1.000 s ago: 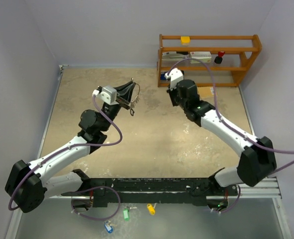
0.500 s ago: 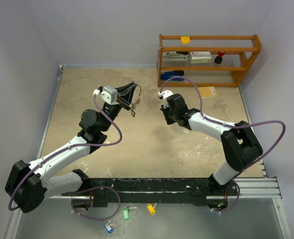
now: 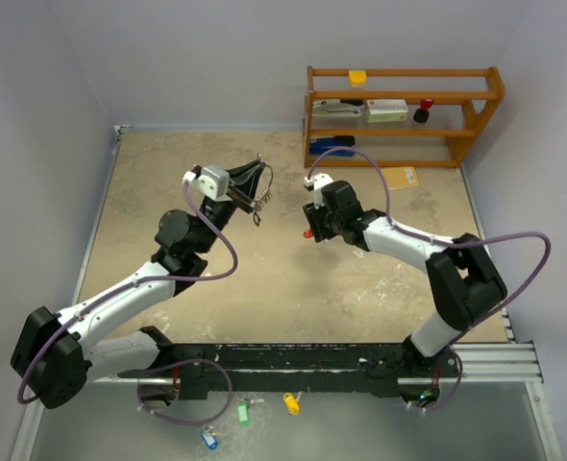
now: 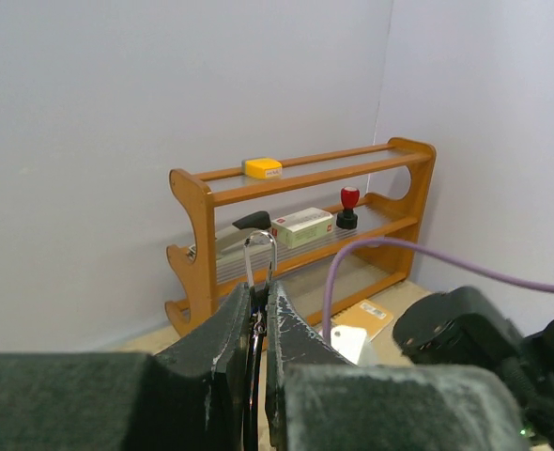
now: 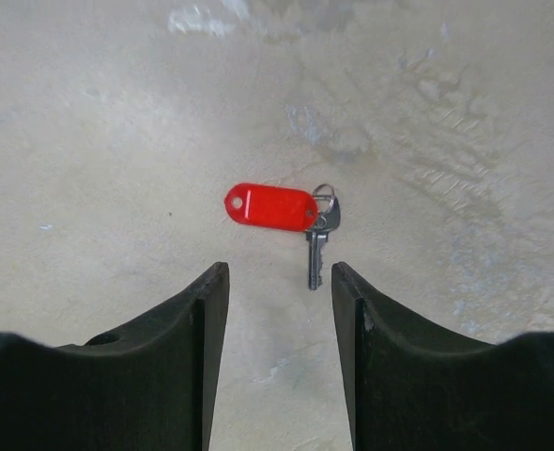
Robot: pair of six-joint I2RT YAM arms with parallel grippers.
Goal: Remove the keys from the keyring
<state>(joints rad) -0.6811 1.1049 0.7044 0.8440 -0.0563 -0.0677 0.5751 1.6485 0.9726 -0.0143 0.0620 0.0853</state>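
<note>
Right gripper [image 5: 279,274], a second ago up by the shelf [image 3: 404,115], now low over the table [image 5: 117,113], jaws apart, red-tagged key [image 5: 286,211] newly lying just ahead of its fingertips, touching neither.

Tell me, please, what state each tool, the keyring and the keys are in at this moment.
left tool: shut on the keyring, held up in the air.
keyring: clamped upright in the left tool.
other keys: hanging from the keyring.
right tool: open and empty, poised above the red-tagged key.
red-tagged key: off the keyring, lying flat on the table, touched by nothing.
</note>
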